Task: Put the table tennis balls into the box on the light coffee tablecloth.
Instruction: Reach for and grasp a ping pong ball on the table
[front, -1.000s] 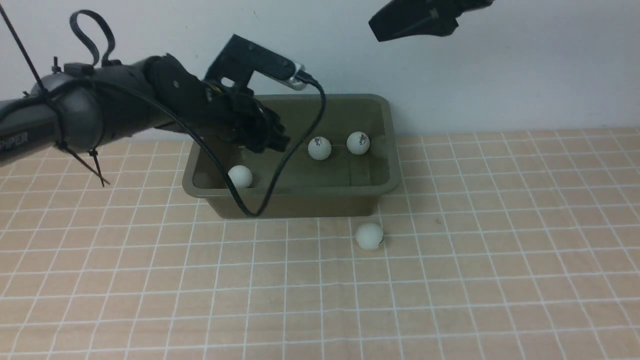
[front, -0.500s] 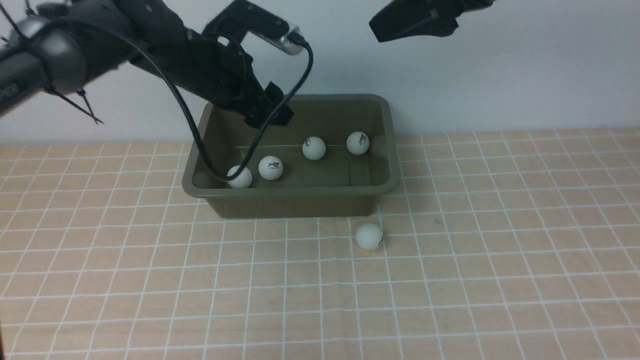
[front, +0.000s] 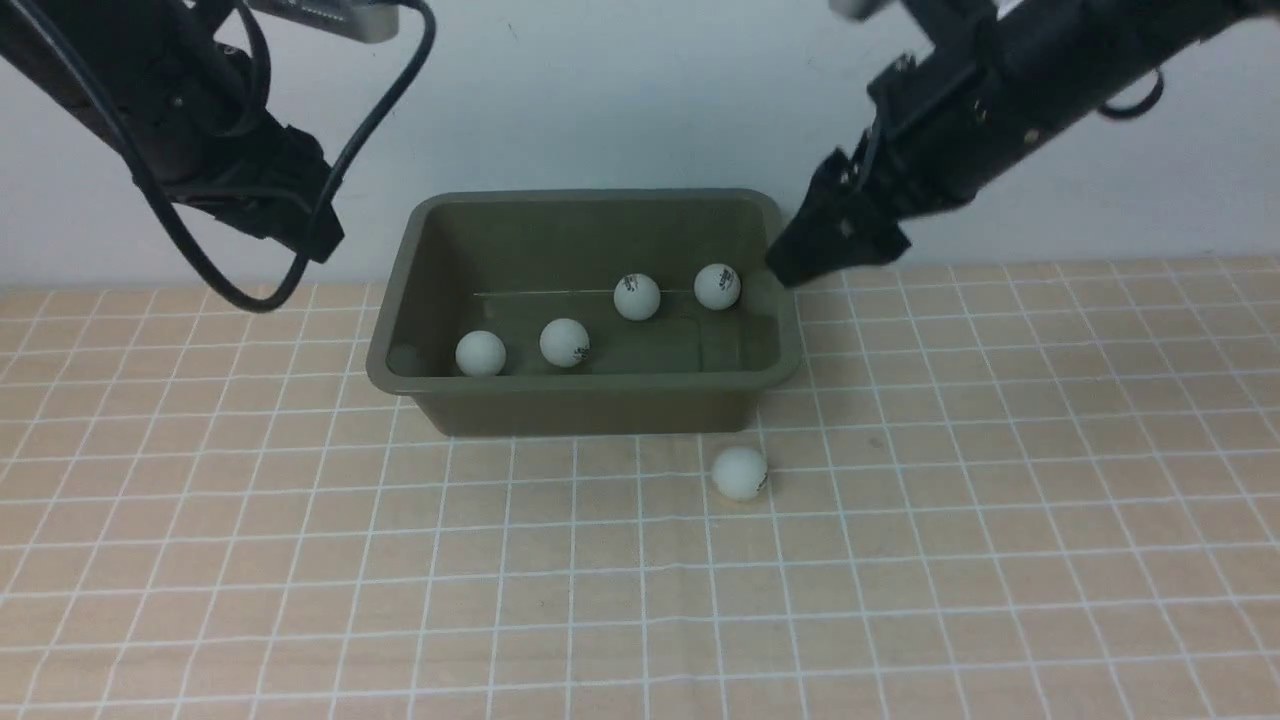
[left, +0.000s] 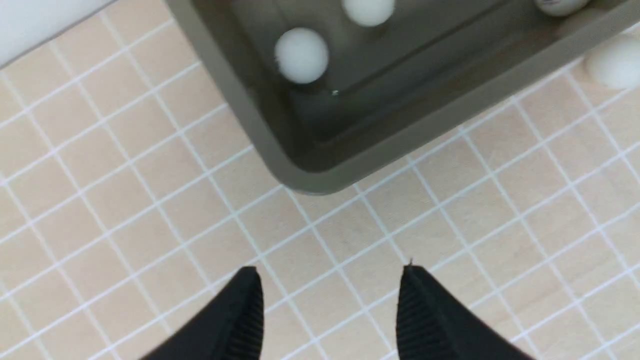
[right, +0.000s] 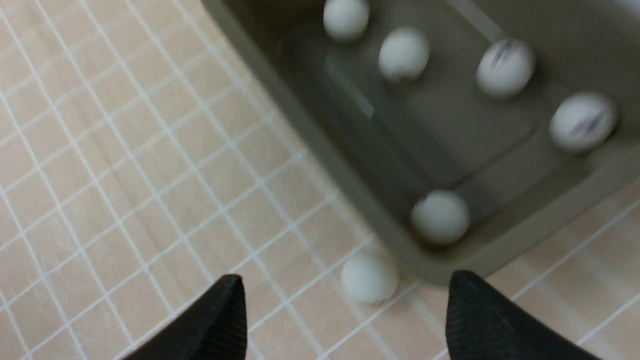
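The olive-grey box stands on the light coffee tablecloth with several white table tennis balls in it, such as one at its front left and one at the back right. One ball lies on the cloth just in front of the box's right front corner. It also shows as ball in the right wrist view. My left gripper hangs high to the left of the box, open and empty. My right gripper hovers by the box's back right corner, open and empty.
A pale wall runs right behind the box. The left arm's black cable loops down beside the box's left side. The gridded cloth stretches to the front, left and right.
The left arm has lifted out of the box and swung up to the left, leaving one more ball inside. The right arm has come down to the box's back right corner.
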